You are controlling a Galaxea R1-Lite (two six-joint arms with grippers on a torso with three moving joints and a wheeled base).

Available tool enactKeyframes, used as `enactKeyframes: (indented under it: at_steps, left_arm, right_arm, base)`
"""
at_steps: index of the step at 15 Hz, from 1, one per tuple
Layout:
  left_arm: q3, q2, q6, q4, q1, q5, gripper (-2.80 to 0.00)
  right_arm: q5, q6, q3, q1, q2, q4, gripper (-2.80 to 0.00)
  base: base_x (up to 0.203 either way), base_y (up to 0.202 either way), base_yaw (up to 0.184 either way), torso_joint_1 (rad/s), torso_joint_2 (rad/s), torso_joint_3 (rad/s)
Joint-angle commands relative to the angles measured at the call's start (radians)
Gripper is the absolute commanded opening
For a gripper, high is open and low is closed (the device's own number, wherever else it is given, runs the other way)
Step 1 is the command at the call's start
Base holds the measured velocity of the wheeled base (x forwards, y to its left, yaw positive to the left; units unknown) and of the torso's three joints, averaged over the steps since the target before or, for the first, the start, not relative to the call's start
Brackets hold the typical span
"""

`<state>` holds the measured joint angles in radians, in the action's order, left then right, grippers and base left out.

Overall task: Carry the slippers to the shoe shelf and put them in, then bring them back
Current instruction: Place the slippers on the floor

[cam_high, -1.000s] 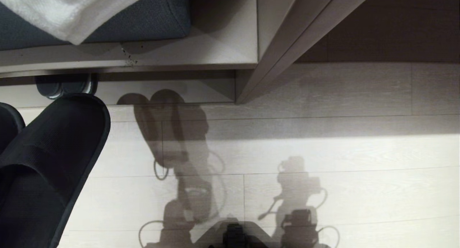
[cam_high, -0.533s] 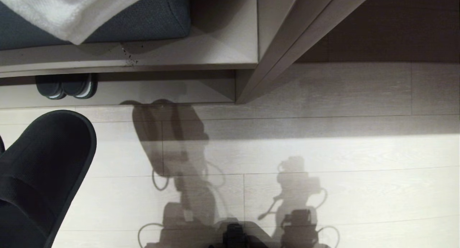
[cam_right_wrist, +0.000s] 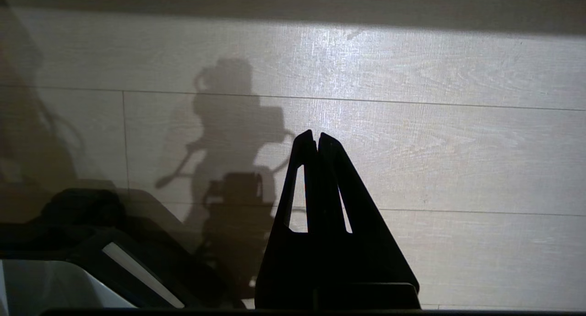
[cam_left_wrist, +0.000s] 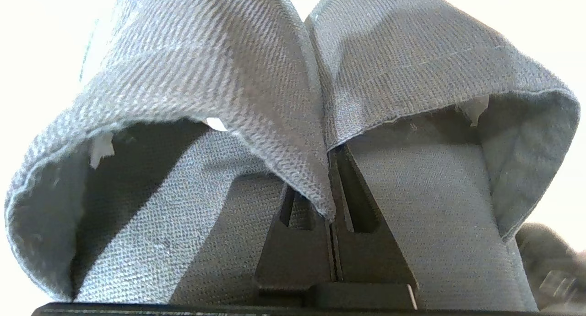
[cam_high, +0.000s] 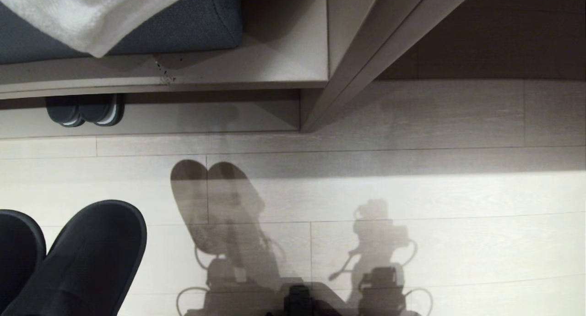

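While left end effector (cam_left_wrist: 330, 242) clamps inner edges of both slippers (cam_high: 87, 256) above floor (cam_high: 412, 242), right end effector (cam_right_wrist: 317, 139) pinched together, empty, well above floor.

Black tapered fingers (cam_right_wrist: 316, 169), triangular cutouts

The slippers (cam_high: 87, 256) — heels cut off by the frame edge.
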<state>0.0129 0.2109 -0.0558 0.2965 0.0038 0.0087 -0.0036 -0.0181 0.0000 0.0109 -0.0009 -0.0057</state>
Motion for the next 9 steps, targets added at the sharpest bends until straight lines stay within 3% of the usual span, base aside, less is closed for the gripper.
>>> enactKeyframes:
  at_steps: [1,5,9]
  left_arm:
    - [-0.013,-0.062,-0.036,-0.086,-0.013,0.021,-2.8]
    - [-0.013,-0.133,-0.053,-0.22,-0.013,0.03,-2.8]
    - [-0.014,-0.165,-0.039,-0.276,-0.013,0.01,-2.8]
  right_arm:
    - [0.001,0.0,0.04,0.0,-0.039,0.0,-2.8]
    - [0.001,0.0,0.04,0.0,-0.039,0.0,-2.8]
    - [0.001,0.0,0.04,0.0,-0.039,0.0,-2.8]
  base:
    - [0.0,0.0,0.0,0.0,0.0,0.0]
    - [0.0,0.0,0.0,0.0,0.0,0.0]
    - [0.0,0.0,0.0,0.0,0.0,0.0]
